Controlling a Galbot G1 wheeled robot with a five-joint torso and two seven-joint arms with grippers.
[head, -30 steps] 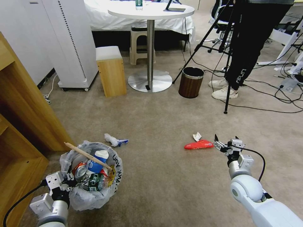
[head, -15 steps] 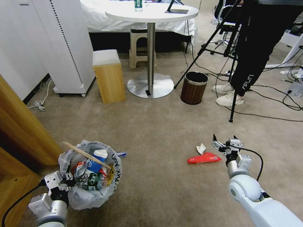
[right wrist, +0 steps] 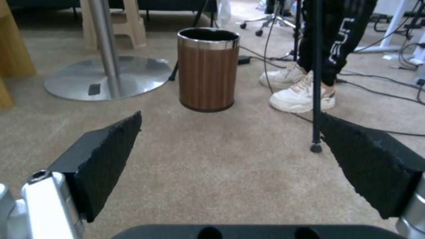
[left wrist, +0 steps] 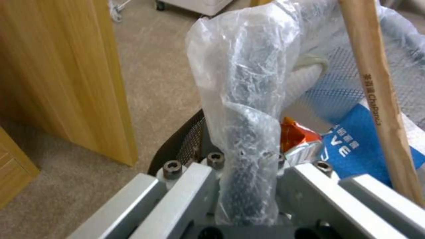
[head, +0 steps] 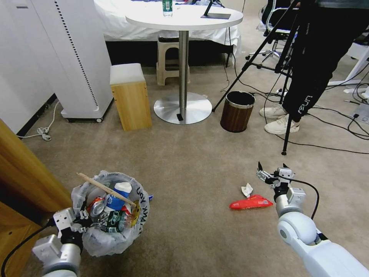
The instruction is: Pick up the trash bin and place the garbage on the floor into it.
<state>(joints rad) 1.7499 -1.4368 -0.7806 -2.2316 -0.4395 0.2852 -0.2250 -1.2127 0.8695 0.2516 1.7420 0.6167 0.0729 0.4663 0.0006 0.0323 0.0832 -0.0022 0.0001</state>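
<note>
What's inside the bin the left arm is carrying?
The bin, its rim clamped in the left gripper, holds a blue-white cup, a crushed can, a green-labelled bottle, with a stick across the top. Anything deeper is covered.

- The right hand (right wrist: pixel 230 159) is hovering over the floor (right wrist: pixel 230 172), its black pads (right wrist: pixel 106 156) spread wide.
- A brown wood-grain bin (right wrist: pixel 207 69) is standing ahead, beside a round metal table base (right wrist: pixel 106 78).

The trash bin (head: pixel 111 215) is held at the left, by the left end effector (head: pixel 82 222). A snack bag (head: pixel 251 202) and tissue (head: pixel 246 189) lie right, beside the right end effector (head: pixel 271 174).
</note>
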